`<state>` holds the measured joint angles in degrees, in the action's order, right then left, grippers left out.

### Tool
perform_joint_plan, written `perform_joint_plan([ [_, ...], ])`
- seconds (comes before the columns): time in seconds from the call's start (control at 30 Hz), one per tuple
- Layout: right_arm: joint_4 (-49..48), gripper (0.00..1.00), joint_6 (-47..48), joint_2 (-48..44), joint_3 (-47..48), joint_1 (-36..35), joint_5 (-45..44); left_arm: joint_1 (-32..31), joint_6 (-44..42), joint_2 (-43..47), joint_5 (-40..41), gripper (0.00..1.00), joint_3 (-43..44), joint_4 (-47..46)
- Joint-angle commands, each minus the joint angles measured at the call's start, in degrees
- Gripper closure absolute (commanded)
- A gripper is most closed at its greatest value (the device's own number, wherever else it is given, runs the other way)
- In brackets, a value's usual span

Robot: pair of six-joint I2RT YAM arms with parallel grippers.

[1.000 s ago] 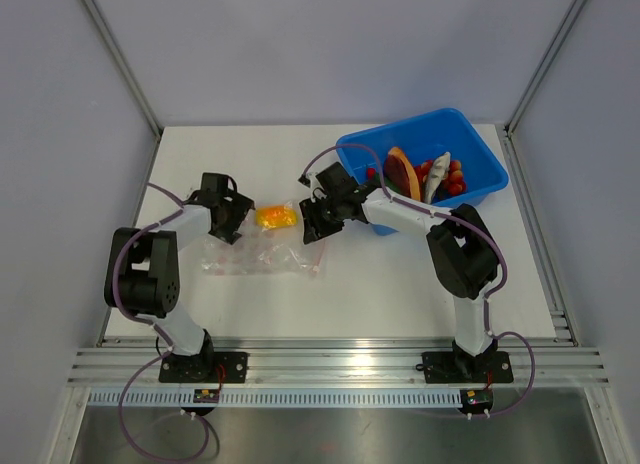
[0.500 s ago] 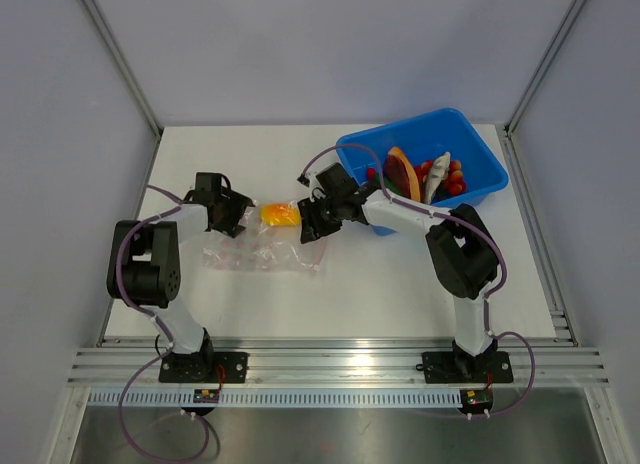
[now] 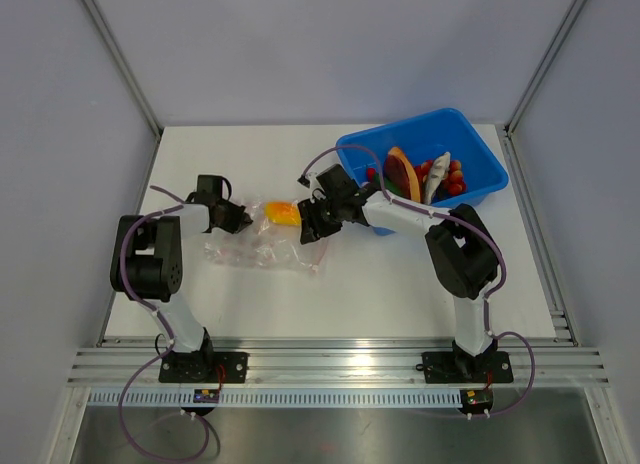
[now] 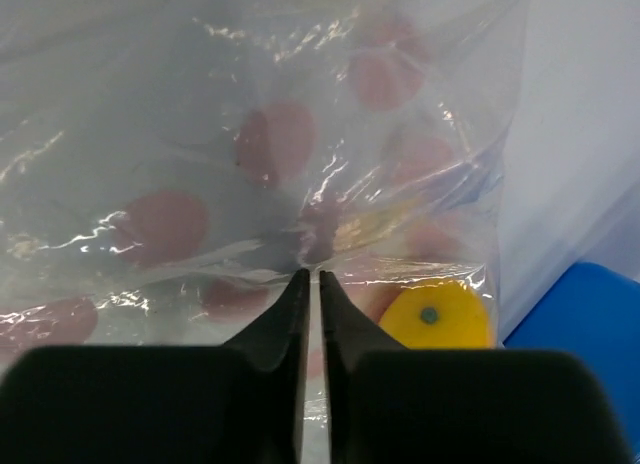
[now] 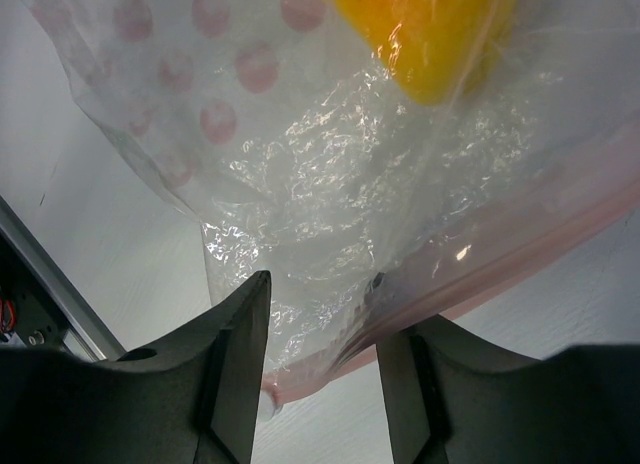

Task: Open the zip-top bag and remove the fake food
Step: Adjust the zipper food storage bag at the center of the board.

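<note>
The zip-top bag [image 3: 262,252], clear with pink dots, lies crumpled on the white table between my two grippers. A yellow fake fruit [image 3: 281,214] sits inside it at the far end, also seen through the film [image 4: 440,319] [image 5: 430,34]. My left gripper [image 3: 238,221] [image 4: 309,274] is pinched nearly together on a fold of the bag [image 4: 250,154]. My right gripper [image 3: 308,224] [image 5: 318,279] stands open astride the bag's [image 5: 330,164] pink zip strip [image 5: 520,254], and its right fingertip [image 5: 376,280] shows through the plastic.
A blue bin [image 3: 400,134] stands at the back right, just beyond the right arm, holding several fake food pieces [image 3: 425,176]. Its corner [image 4: 580,334] shows in the left wrist view. Grey walls and a metal rail bound the table.
The left gripper has slid right onto the bag's left side and closed from wide open. The yellow fruit and bag edge shifted slightly. The right gripper barely moved.
</note>
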<state>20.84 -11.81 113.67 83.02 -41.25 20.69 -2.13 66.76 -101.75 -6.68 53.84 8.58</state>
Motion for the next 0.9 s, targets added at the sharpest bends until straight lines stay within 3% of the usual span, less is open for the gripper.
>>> perform_joint_plan([
  [0.0, -2.9, 0.48, -0.1, -3.0, -0.8, -0.6, 0.1, 0.6, -1.0, -0.8, -2.6, 0.96, -1.4, -1.5],
  [0.03, -3.4, 0.47, -0.1, -3.4, -1.3, -0.6, -0.1, 0.7, -1.1, -0.7, -2.7, 1.00, -1.6, -1.6],
  [0.27, -13.9, 0.37, -1.6, -11.7, -8.9, -0.6, -5.4, 0.6, -0.7, 2.4, -0.5, 1.00, -3.0, -1.9],
  [0.43, -19.7, 0.33, -4.1, -17.7, -16.1, -0.6, -17.0, 0.5, -0.1, 5.3, 0.8, 1.00, -4.6, -3.0],
  [0.57, -19.8, 0.39, -6.9, -18.8, -17.7, -0.5, -24.6, 0.5, 0.3, 7.1, 2.5, 1.00, -5.6, -2.8],
  [0.87, -13.6, 0.53, -8.6, -12.6, -12.9, -0.6, -30.3, 0.5, 0.3, 10.1, 5.3, 1.00, -6.4, -1.5],
])
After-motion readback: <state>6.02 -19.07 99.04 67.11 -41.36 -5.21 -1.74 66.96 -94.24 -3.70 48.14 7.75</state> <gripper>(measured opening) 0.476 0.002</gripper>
